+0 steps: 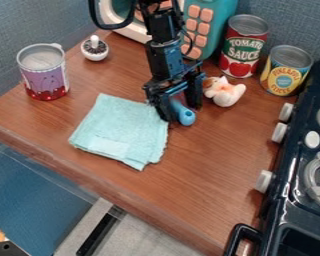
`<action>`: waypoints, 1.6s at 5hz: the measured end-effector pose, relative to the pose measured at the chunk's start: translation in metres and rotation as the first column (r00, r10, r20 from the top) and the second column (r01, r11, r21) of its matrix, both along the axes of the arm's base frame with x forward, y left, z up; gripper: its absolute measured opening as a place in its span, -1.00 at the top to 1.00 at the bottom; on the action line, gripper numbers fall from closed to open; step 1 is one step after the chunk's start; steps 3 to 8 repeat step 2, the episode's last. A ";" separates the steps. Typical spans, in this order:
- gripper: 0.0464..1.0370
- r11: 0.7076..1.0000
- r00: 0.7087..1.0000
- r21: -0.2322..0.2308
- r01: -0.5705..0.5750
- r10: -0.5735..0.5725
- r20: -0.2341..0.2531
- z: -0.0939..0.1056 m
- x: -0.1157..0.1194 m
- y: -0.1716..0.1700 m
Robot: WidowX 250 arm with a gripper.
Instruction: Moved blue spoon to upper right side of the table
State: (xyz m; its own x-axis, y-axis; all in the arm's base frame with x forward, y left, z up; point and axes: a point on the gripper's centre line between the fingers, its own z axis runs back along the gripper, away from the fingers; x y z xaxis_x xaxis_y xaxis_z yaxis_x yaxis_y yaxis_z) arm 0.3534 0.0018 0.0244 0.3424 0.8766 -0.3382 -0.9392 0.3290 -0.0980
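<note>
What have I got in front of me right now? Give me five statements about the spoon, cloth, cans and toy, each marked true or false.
1. The blue spoon is at the gripper. True.
2. The folded cloth lies on the stove. False: it lies on the wooden table.
3. The purple-and-red can stands upright. True.
4. The yellow can lies on its side. False: it stands upright beside the red can.
5. The white toy sits on top of the cloth. False: it sits on the table, with the gripper between it and the cloth.
</note>
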 end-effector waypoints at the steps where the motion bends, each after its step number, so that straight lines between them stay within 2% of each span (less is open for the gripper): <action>1: -0.93 1.000 1.000 0.010 0.002 -0.002 0.000 0.003 -0.004 0.001; 2: -0.93 1.000 0.999 0.032 0.001 -0.003 0.054 0.023 -0.006 0.002; 8: -0.93 1.000 0.999 0.032 0.001 -0.003 0.054 0.023 -0.006 0.002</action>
